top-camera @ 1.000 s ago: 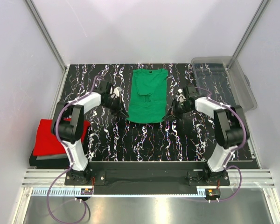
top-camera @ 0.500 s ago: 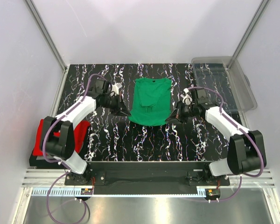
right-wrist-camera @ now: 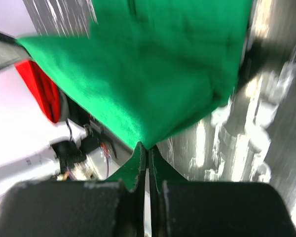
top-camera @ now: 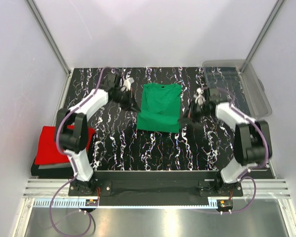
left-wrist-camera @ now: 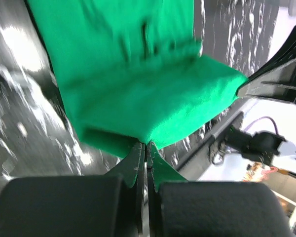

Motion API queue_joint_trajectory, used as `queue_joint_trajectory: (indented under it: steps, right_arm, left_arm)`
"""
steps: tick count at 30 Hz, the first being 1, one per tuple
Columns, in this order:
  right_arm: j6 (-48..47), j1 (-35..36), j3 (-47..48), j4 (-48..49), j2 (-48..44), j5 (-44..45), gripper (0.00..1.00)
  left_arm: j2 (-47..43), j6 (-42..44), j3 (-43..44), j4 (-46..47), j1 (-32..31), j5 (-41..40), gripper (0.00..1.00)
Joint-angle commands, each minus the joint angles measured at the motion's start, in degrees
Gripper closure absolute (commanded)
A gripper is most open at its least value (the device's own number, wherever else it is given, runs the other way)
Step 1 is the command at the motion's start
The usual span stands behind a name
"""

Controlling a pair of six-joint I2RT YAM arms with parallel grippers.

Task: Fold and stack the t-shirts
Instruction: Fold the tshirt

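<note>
Near left: the red tee [top-camera: 52, 144] lay folded at the table's [top-camera: 153, 148] edge, well apart from the work. This was judged to be the stack site, kept clear of the folding area. No grey tee could be identified.

Mid-table: the green tee [top-camera: 160, 106] lay lengthwise between the arms, collar at the far end. Its near hem was raised off the surface at both corners.

Left gripper [left-wrist-camera: 146, 146]: fingers pressed together on the near-left corner. Cloth was bunched between the tips and hung away in a doubled fold.

Right gripper [right-wrist-camera: 147, 148]: fingers likewise clamped on the near-right corner, with no gap visible between them.

Assessment: the grips were taken at matching corners, one on each side, so the hem would travel level and the cloth would stay taut across its width. The far portion rested flat on the table, serving as an anchor for folding the near half over toward the collar. The fold was judged under way, not complete. Stacking was not yet begun.

Risk: uneven travel of the two arms would skew the crease.

Far right: a clear bin [top-camera: 246, 84] stood at the table's corner, apart from both tees and uninvolved.
</note>
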Motion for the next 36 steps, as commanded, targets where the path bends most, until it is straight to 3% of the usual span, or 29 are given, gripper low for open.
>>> queue_joint_trajectory:
  steps: [1,5,12,13,14,15,16,18,19,23,28,36]
  right_arm:
    - [-4.3,-2.8,13.6,5.4,6.8,0.3,1.00]
    - [-4.5,-4.6,29.0,6.5,21.1,0.1,1.00]
    - [-3.6,-5.5,51.3,9.6,38.7,0.1,1.00]
    - [-3.3,-5.6,53.0,10.7,42.9,-1.1,1.00]
    - [-3.2,-5.4,57.7,12.0,45.3,-1.8,0.72]
    - [-3.8,-5.3,60.4,12.6,47.8,-2.3,0.52]
    - [-5.0,-5.3,63.7,12.6,50.3,-2.9,0.32]
    - [-7.4,-5.3,71.7,11.3,54.9,-0.8,0.12]
    - [-7.8,-5.4,73.1,11.0,55.0,1.8,0.11]
    - [-9.3,-5.5,72.9,10.6,48.7,-1.5,0.12]
    - [-5.5,-5.6,65.0,10.4,42.5,-4.3,0.19]
    - [-7.0,-6.1,52.3,9.8,38.9,-6.9,0.24]
  left_arm:
    - [5.6,3.6,11.3,1.8,0.8,-1.9,1.00]
    - [14.8,5.8,23.5,2.7,2.0,-3.2,1.00]
    - [37.2,10.0,55.1,6.3,2.2,-8.9,1.00]
    - [39.5,10.0,57.5,7.4,2.2,-10.3,0.94]
    - [42.9,9.7,59.1,9.0,2.1,-13.3,0.82]
    - [44.3,9.6,61.1,12.6,2.0,-14.6,0.58]
    - [45.4,9.7,61.9,14.1,1.9,-15.5,0.47]
    - [46.2,10.2,62.7,14.9,1.1,-21.6,0.35]
    - [45.3,10.5,62.1,14.7,0.8,-23.6,0.29]
    - [37.9,13.7,56.5,12.4,-0.7,-31.4,0.25]
    - [32.3,18.6,50.8,4.7,-0.6,-27.6,0.20]
    - [29.8,14.2,39.8,0.4,-0.5,-19.6,0.18]
